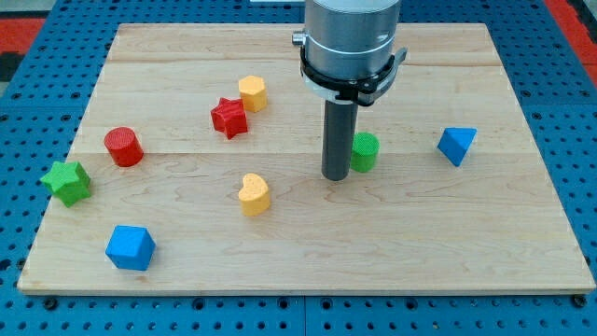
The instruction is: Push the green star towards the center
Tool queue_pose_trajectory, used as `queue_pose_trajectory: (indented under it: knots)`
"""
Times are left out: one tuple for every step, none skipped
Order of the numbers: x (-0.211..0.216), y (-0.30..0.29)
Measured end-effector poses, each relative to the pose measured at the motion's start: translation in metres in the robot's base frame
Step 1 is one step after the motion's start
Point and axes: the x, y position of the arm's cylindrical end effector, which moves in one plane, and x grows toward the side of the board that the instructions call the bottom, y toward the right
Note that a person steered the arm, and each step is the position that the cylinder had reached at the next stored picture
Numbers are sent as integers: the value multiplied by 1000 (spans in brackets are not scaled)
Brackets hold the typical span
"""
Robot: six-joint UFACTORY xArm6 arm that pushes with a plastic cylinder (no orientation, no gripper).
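The green star lies flat on the wood board. It sits near the view's left edge.

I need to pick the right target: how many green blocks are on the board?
2: the green star at the view's left edge, and a green cylinder near the centre, just right of my tip. None looks hidden.

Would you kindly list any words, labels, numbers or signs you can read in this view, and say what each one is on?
None: no readable text, number or sign appears anywhere in this view.
The wooden board, the blocks, such as the green star and red star, and the rod ending in my tip all look plain and unmarked.
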Motion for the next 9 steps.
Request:
queue_pose_trajectory:
  knots:
    - [11,-2]
    - [62,-34]
    - [114,-50]
    - [110,-123]
    - [142,-130]
    - [143,-153]
    - [143,-277]
    - [138,-344]
    - [122,-345]
